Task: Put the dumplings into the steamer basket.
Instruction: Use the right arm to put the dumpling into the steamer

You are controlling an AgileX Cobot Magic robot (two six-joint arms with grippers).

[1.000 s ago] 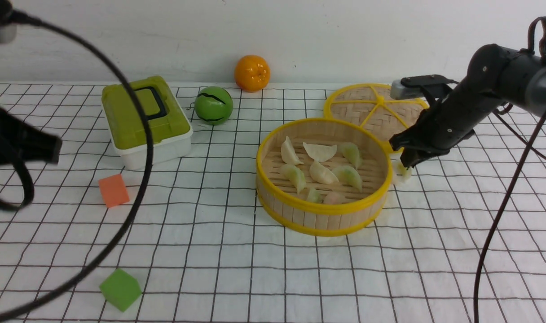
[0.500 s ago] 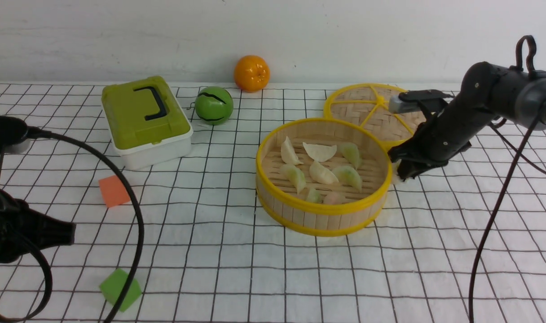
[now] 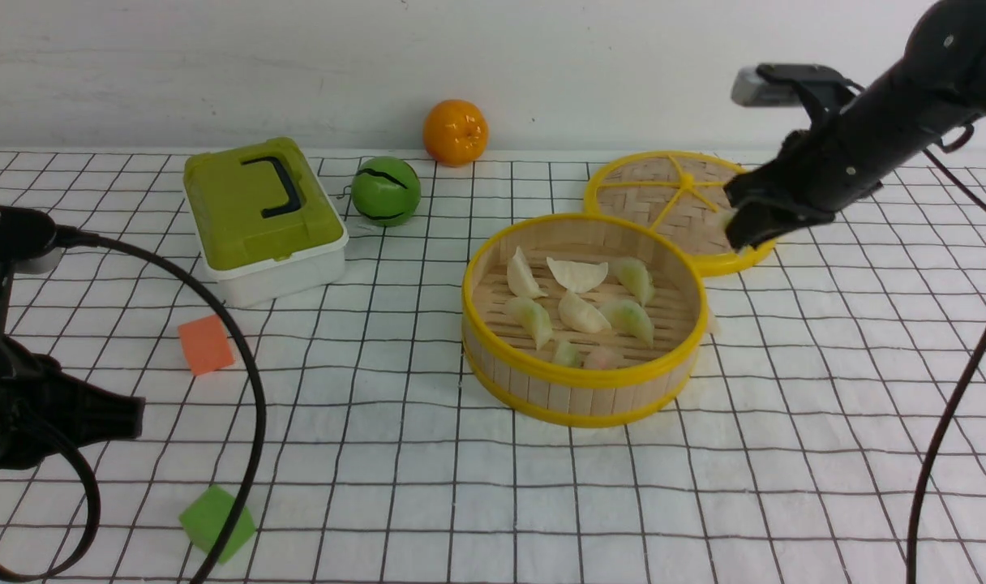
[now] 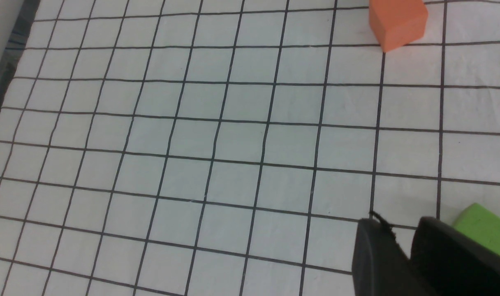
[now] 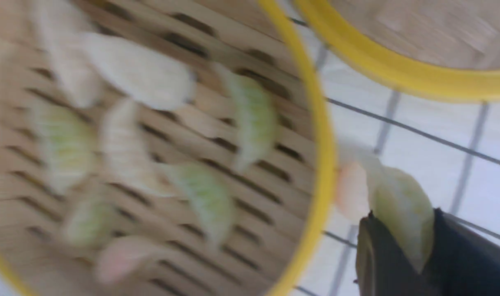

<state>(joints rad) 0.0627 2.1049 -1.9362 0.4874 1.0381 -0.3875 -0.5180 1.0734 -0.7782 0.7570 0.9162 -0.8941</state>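
Note:
The steamer basket (image 3: 582,377) stands mid-table with several dumplings (image 3: 578,276) on its slatted floor. My right gripper (image 3: 740,234) hangs in the air over the cloth just right of the basket, in front of the flat lid. In the right wrist view the right gripper (image 5: 402,246) is shut on a pale green dumpling (image 5: 402,209), just outside the basket rim (image 5: 322,164). A pinkish dumpling (image 5: 350,193) lies on the cloth against the basket's right side (image 3: 711,323). My left gripper (image 4: 402,232) is shut and empty, low at the near left.
The flat woven lid (image 3: 671,195) lies behind the basket on the right. A green lidded box (image 3: 262,215), a green ball (image 3: 386,191) and an orange (image 3: 456,131) stand at the back. An orange cube (image 3: 205,345) and a green cube (image 3: 216,523) lie at the left, near the left arm.
My right gripper closed on the green dumpling on the cloth right of the basket and lifted it up. The left arm dropped low at first, then stayed.

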